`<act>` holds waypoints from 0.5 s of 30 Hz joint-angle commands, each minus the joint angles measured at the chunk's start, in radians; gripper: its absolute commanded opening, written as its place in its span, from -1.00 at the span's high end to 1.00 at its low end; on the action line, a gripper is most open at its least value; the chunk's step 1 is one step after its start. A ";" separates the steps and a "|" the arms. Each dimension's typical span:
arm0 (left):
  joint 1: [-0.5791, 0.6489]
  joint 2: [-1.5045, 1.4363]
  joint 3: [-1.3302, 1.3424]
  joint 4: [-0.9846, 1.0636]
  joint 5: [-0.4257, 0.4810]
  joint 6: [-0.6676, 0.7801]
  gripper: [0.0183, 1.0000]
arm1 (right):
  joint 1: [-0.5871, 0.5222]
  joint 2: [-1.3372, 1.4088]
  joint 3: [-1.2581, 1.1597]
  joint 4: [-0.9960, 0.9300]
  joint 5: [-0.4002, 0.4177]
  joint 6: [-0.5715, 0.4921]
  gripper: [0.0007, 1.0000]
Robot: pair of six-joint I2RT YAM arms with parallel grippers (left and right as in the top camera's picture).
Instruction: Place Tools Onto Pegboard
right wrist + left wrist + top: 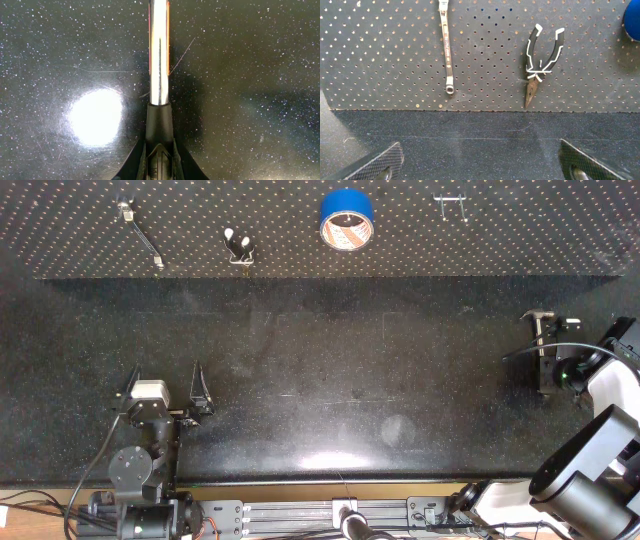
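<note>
**Hammer held at the right edge, left arm idle, three tools on the board**

Read as a dial over the top view, the left gripper [166, 375] sits nearest, at about 8 o'clock on the black speckled worktop [330, 380]. Its jaws stand wide apart and hold nothing. They point toward 12 o'clock, at the wall of holes beyond.

The right gripper [547, 365] is at 3 o'clock, close to the worktop's right edge. Its jaws are clamped on the black grip of a chrome-shafted hammer [159, 50]. The shaft runs straight out from the jaws toward 12 o'clock, and the head shows as a short crosspiece at its far end. A shadow lies beside the shaft on the speckled surface. Whether the hammer touches the worktop or is held just above it cannot be told. It is well apart from the board.

Farthest off, the black perforated pegboard [500, 240] runs along the whole 12 o'clock side.

- **10 o'clock:** a long silver combination wrench [447, 50] hangs with its ring end down.
- **11 o'clock:** a pair of needle-nose pliers with black-and-white handles [540, 65] hangs just beside the wrench, nose down and handles spread.
- **12 o'clock:** a blue roll of tape [346, 220] hangs.
- **1 o'clock:** a bare double-pronged metal hook [452, 205] sticks out of the board with nothing on it.
</note>
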 commanded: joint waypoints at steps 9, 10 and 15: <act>-0.004 -0.006 -0.002 -0.006 0.007 0.013 -0.99 | 0.000 0.037 -0.016 -0.010 0.008 -0.001 0.85; -0.004 -0.006 -0.002 -0.006 0.007 0.013 -0.99 | 0.000 0.031 -0.016 -0.010 0.008 0.018 0.85; -0.004 -0.006 -0.002 -0.006 0.007 0.014 -0.99 | 0.018 -0.164 -0.016 -0.038 0.008 0.279 0.86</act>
